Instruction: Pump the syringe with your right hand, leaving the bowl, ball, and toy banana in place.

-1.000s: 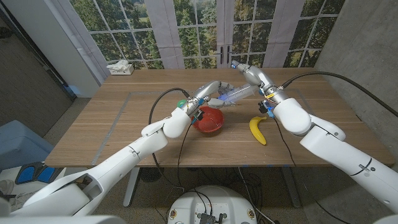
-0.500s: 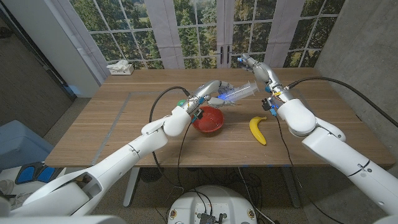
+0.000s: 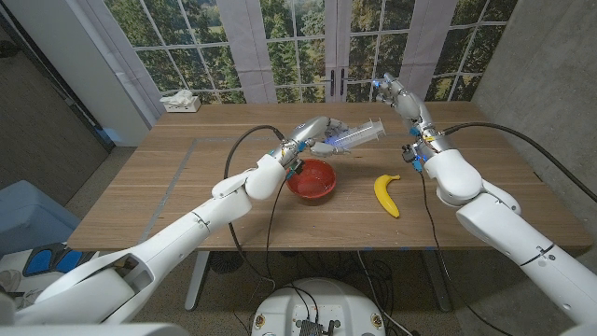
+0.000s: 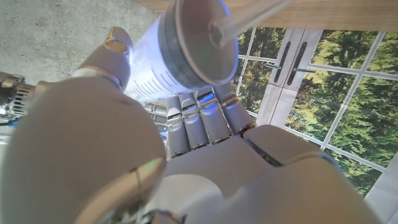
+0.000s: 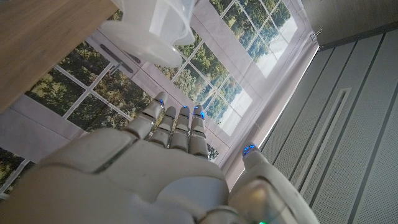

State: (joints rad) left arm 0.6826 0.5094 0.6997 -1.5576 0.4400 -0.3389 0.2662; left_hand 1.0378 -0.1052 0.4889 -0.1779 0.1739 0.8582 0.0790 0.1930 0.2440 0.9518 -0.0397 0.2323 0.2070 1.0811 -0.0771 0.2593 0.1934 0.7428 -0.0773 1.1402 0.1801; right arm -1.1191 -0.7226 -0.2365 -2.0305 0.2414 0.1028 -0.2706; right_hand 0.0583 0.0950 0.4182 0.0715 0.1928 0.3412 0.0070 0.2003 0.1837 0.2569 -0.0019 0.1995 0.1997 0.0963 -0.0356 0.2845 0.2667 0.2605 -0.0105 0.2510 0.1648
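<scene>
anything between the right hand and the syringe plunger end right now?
Nothing visible. In the head view the right hand is raised with fingers apart, just beyond the plunger end of the syringe, which the left hand holds above the table. The gap between them looks like open air.

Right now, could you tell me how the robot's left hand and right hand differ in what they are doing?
The left hand grips the syringe by its barrel, holding it above the table beyond the red bowl; the right hand holds nothing. The left hand's fingers wrap the barrel, while the right hand's fingers are spread open. The right hand sits higher and apart from the syringe's plunger end. Both hover off the table.
</scene>
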